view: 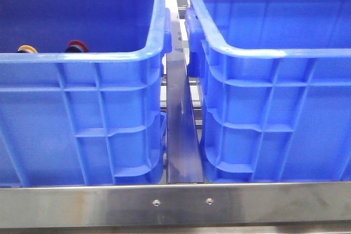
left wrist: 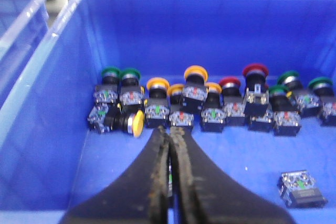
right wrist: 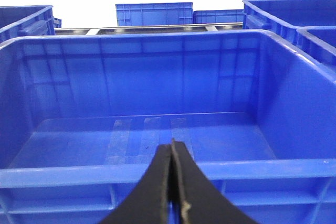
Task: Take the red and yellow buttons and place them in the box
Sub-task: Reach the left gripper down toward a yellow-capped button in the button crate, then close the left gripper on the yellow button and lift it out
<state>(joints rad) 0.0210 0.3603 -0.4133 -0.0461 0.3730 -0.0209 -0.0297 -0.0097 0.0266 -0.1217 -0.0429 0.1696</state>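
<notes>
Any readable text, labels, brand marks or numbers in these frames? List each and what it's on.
None can be read.
Push buttons in the left crate: small coloured marks on the contact blocks, too blurred to read.
Loose contact block on that crate's floor: no legible print.
Right crate: plain moulded walls, clear tape strips on the floor, no writing.
Steel front rail: two screws only, no marking.

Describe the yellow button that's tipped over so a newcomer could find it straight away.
Look in the blue crate of buttons under the left pincer. At the green-capped end of the button row, one yellow button lies on its side in front of the row. The other yellow ones stand upright, caps up.
</notes>
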